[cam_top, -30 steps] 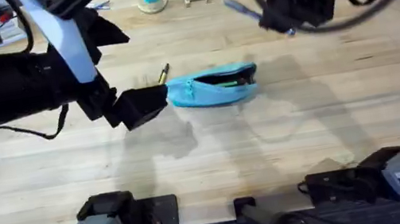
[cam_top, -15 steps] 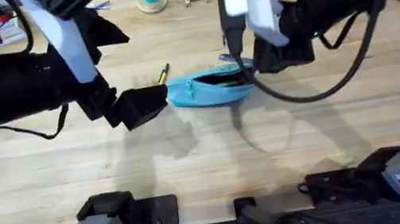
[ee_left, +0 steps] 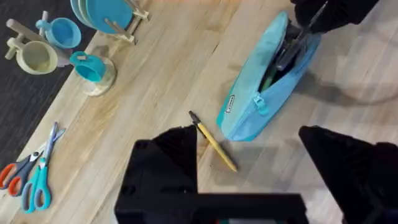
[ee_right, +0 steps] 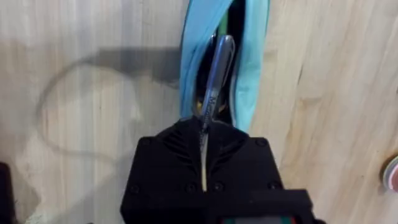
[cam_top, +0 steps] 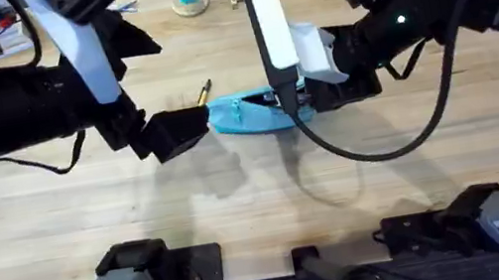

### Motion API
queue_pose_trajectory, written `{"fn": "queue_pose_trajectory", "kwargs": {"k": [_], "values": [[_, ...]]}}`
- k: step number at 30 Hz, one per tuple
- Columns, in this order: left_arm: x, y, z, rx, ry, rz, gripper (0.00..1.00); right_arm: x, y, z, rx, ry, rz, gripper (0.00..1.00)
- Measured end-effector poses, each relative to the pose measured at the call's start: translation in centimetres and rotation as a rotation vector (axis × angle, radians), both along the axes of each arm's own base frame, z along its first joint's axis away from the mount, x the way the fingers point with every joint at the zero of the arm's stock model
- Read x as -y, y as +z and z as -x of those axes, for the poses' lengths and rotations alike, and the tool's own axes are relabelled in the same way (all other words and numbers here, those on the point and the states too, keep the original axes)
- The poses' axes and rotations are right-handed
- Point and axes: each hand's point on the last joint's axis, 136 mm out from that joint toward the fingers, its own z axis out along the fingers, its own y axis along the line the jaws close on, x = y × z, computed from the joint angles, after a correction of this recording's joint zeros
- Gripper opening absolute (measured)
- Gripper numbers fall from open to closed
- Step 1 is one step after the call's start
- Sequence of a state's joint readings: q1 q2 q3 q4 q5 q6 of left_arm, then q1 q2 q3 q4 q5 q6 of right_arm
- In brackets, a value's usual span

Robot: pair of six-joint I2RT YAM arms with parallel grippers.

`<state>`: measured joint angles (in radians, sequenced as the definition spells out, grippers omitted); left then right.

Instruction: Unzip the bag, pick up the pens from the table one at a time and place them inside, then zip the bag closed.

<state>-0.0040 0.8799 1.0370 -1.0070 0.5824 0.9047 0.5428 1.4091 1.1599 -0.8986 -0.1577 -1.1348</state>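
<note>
The light blue bag [cam_top: 243,114] lies unzipped on the table [cam_top: 239,202], its opening showing in the right wrist view [ee_right: 252,56]. My right gripper [ee_right: 204,129] hovers over it, shut on the silver-grey pen [ee_right: 216,65], whose tip pokes into the opening. The left wrist view shows the same pen [ee_left: 291,48] slanting into the bag [ee_left: 255,102] under the right gripper [ee_left: 314,15]. The yellow pen [cam_top: 205,92] lies on the wood just left of the bag, also seen as the yellow pen [ee_left: 216,145]. My left gripper [cam_top: 182,128] stands open beside the bag's left end, holding nothing.
Orange and teal scissors [ee_left: 31,177] lie far off to the left. Cups [ee_left: 59,31] and a rack of blue plates [ee_left: 102,12] stand along the table's back edge. Bare wood stretches in front of the bag.
The right arm swung in from the back right with the silver pen and came down over the bag, the pen's tip now inside the opening. The left arm stayed put.
</note>
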Motion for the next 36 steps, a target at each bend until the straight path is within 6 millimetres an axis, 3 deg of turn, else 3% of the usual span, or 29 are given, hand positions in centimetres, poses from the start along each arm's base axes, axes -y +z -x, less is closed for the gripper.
{"fn": "queue_pose_trajectory", "kwargs": {"k": [13,20,27,36], "values": [[0.0,0.0,0.0,0.0,0.0,0.0,0.993,-0.8,-2.8,-1.4,-0.035,0.015,0.027,0.032],[0.0,0.0,0.0,0.0,0.0,0.0,0.993,-1.9,-4.0,-3.2,-0.005,0.017,0.01,0.032],[0.0,0.0,0.0,0.0,0.0,0.0,0.993,-2.9,-4.0,-3.8,0.027,0.031,-0.01,0.032],[0.0,0.0,0.0,0.0,0.0,0.0,0.993,-4.3,-3.7,-3.0,-0.005,0.065,-0.082,0.032]]}}
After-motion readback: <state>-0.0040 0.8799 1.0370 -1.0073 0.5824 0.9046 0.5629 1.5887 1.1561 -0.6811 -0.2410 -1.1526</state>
